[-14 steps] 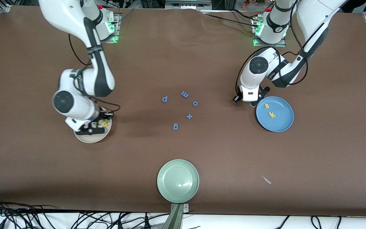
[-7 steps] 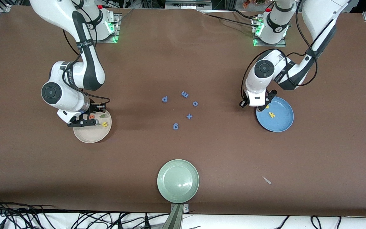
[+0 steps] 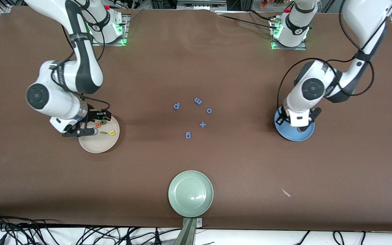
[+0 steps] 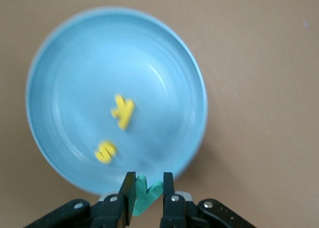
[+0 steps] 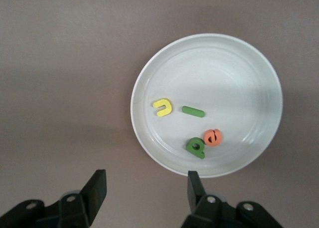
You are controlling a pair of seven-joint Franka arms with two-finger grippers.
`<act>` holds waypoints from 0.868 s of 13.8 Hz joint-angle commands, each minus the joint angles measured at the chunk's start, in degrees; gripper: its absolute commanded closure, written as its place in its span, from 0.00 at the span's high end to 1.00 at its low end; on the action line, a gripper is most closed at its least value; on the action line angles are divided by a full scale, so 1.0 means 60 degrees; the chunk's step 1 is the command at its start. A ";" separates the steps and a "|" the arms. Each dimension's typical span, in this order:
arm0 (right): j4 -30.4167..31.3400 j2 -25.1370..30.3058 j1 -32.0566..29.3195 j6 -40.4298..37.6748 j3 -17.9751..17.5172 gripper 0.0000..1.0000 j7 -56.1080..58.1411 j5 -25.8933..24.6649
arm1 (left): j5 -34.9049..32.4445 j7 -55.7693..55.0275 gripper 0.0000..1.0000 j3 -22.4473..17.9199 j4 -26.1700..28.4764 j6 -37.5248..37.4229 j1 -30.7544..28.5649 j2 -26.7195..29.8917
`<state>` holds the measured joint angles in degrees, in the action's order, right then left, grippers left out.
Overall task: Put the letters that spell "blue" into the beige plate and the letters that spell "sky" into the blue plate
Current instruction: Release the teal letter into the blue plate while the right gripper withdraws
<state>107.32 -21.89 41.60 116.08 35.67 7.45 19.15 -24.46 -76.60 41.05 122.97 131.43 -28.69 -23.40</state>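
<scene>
My left gripper [image 3: 299, 126] hangs over the blue plate [image 3: 309, 132], shut on the teal y [image 4: 145, 193], which sits upright between its fingers. In that blue plate [image 4: 75, 63] lie the yellow k [image 4: 123, 112] and the yellow s [image 4: 105, 151]; the arm hides both in the front view. My right gripper [image 3: 86, 124] is open and empty over the table, just off the rim of the beige plate [image 3: 97, 144]. On the beige plate [image 5: 239, 78] lie the yellow u [image 5: 163, 107], green l [image 5: 193, 111], green b [image 5: 196, 147] and orange e [image 5: 213, 137].
Blue letters lie mid-table: p [image 3: 176, 106], m [image 3: 198, 101], o [image 3: 209, 110], a plus sign [image 3: 202, 124] and g [image 3: 188, 135]. A pale green plate [image 3: 191, 193] sits near the front camera's edge. A small pale scrap [image 3: 286, 193] lies toward the left arm's end.
My right gripper opened, left the green b in the beige plate and drew back off its rim. My left arm carried the teal y from beside the blue plate to over it.
</scene>
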 commanded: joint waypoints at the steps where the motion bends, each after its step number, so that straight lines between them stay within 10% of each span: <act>1: -0.1489 0.0104 0.0054 -0.1806 0.0397 0.75 -0.0085 -0.0435 | 0.0282 0.1384 0.22 0.0072 0.0100 -0.0152 -0.0900 0.0179; 10: -0.3971 0.0557 0.0069 -0.4596 0.0779 0.75 0.0091 -0.1726 | -0.0363 0.1503 0.33 0.0043 0.0686 0.0038 -0.1340 0.0120; 12: -0.3840 0.1199 -0.0513 -0.4610 0.0125 0.75 -0.0026 -0.2018 | -0.0363 0.1503 0.48 0.0057 0.0686 0.0038 -0.1326 0.0120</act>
<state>83.71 -18.55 41.34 89.67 39.88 7.53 8.99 -25.70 -68.56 41.01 126.27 131.36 -35.99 -23.69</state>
